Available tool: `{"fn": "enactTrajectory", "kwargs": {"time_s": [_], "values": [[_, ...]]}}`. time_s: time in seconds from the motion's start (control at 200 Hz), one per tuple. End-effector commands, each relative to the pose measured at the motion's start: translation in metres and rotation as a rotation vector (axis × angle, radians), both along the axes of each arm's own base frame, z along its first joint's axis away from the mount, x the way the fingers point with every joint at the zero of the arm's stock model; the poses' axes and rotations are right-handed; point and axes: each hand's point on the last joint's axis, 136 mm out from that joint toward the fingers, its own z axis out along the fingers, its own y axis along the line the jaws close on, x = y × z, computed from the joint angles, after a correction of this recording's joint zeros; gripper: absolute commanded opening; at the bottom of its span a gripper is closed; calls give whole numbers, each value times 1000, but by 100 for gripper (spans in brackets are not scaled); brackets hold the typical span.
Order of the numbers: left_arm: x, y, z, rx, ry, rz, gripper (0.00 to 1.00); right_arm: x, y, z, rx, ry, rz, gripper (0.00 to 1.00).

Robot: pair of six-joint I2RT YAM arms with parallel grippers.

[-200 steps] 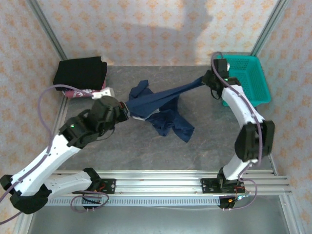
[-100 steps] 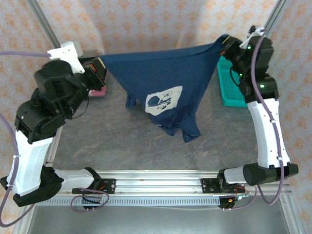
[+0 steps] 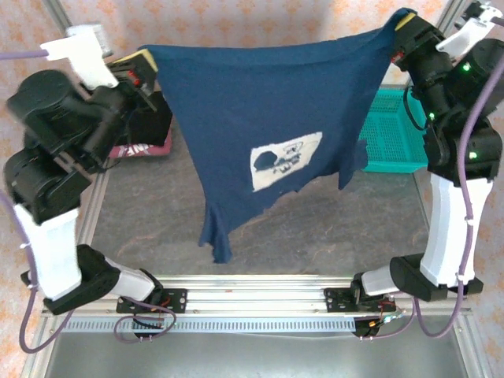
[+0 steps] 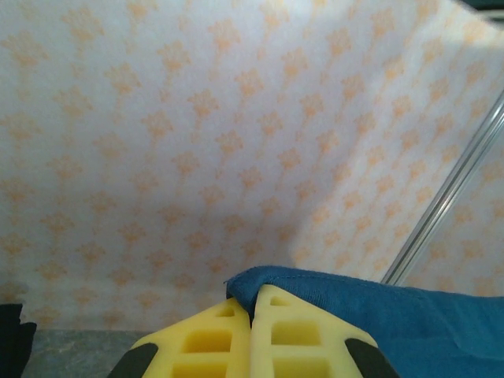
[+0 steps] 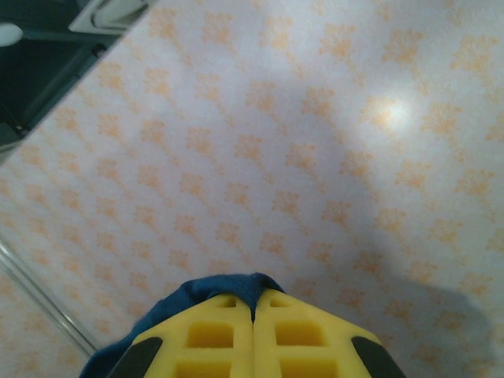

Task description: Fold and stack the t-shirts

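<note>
The navy blue t-shirt (image 3: 260, 102) is held spread out in the air above the table (image 3: 315, 228), stretched between the two raised arms. Its top edge is pulled nearly taut from far left to far right, and the cloth hangs down from it in a rough triangle. The white cartoon print (image 3: 286, 157) is turned toward the overhead camera. The lowest point of the shirt dangles toward the near side, left of centre.

The left gripper (image 3: 146, 67) is closed on the shirt's far-left corner. In the left wrist view, the yellow fingers of this gripper (image 4: 250, 315) are seen pressed together, with a fold of the blue cloth (image 4: 409, 323) pinched between them and trailing off to the right.

The right gripper (image 3: 405, 27) is likewise clamped on the far-right corner. In the right wrist view, the gripper (image 5: 253, 303) is seen closed on a small bunch of blue fabric (image 5: 205, 291), which pokes out at the fingertips.

A black t-shirt (image 3: 150, 126) is seen at the far left of the table, partly hidden behind the left arm. A pink t-shirt (image 3: 138, 148) with white letters is just beside it on the near side. A teal basket (image 3: 398, 130) stands at the far right, partly covered by the hanging shirt.
</note>
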Motion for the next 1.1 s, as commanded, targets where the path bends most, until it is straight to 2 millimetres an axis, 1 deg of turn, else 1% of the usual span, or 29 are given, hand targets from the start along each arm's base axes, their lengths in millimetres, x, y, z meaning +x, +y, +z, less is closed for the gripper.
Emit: {"fn": "enactTrajectory", "kwargs": {"time_s": [0.0, 0.1, 0.185, 0.255, 0.385, 0.415, 0.475, 0.55, 0.671, 0.771, 0.856, 0.921, 0.926, 0.941, 0.946, 0.951, 0.956, 0.961, 0.966, 0.976, 0.986, 1.011, 1.016, 1.026, 1.031, 1.041, 1.046, 1.056, 1.096], "values": [[51, -21, -35, 15, 103, -46, 0, 54, 7, -42, -28, 122, 19, 0], [78, -10, -42, -9, 118, -12, 0, 88, 14, -57, -5, 153, 56, 0], [92, 12, -35, -46, 102, 24, 0, 121, 29, -69, 55, 168, 129, 0], [93, 29, -21, -75, 70, 40, 0, 147, 45, -72, 144, 156, 222, 0], [68, 55, 17, -79, -46, 59, 0, 184, 79, -64, 340, 122, 431, 0], [59, 61, 24, -80, -69, 64, 0, 183, 84, -52, 373, 85, 475, 0], [38, 65, 36, -70, -110, 62, 0, 188, 94, -42, 441, 39, 549, 0], [12, 66, 50, -57, -157, 44, 0, 189, 101, -39, 490, 25, 606, 0], [-12, 59, 53, -62, -172, -10, 0, 194, 109, -57, 465, 81, 649, 0], [-21, 42, 40, -89, -128, -107, 0, 208, 104, -93, 439, 185, 631, 0], [-20, 5, 11, -96, -56, -225, 0, 222, 88, -134, 417, 298, 589, 0], [-10, -28, -35, -92, 49, -297, 0, 230, 73, -180, 378, 411, 535, 0], [-13, -29, -32, -96, 39, -304, 0, 230, 72, -184, 374, 418, 532, 0], [-11, -38, -45, -94, 68, -318, 0, 232, 67, -197, 369, 448, 518, 0], [-4, -43, -58, -86, 100, -321, 0, 232, 66, -200, 366, 454, 513, 0], [-9, -43, -54, -91, 88, -326, 0, 232, 64, -203, 364, 461, 509, 0], [-3, -49, -68, -84, 120, -329, 0, 233, 63, -208, 364, 471, 504, 0], [-2, -52, -72, -83, 131, -333, 0, 234, 62, -212, 364, 481, 500, 0], [-5, -51, -69, -90, 119, -334, 0, 234, 60, -216, 363, 488, 496, 0], [-4, -58, -79, -91, 140, -346, 0, 234, 57, -223, 363, 503, 488, 0], [1, -67, -96, -85, 178, -354, 0, 235, 54, -231, 362, 517, 482, 0], [6, -85, -124, -84, 231, -381, 0, 236, 47, -252, 366, 556, 464, 0], [4, -87, -121, -93, 223, -389, 0, 236, 45, -255, 366, 560, 462, 0], [7, -96, -140, -85, 264, -401, 0, 236, 42, -264, 368, 577, 453, 0], [5, -99, -137, -92, 255, -409, 0, 236, 40, -268, 368, 583, 449, 0], [7, -106, -153, -84, 284, -418, 0, 236, 37, -275, 370, 599, 440, 0], [6, -110, -151, -91, 278, -426, 0, 237, 35, -281, 372, 611, 434, 0], [10, -117, -170, -81, 314, -425, 0, 236, 31, -289, 374, 628, 421, 0], [11, -145, -211, -73, 383, -449, 0, 234, 12, -326, 373, 704, 358, 0]]}}
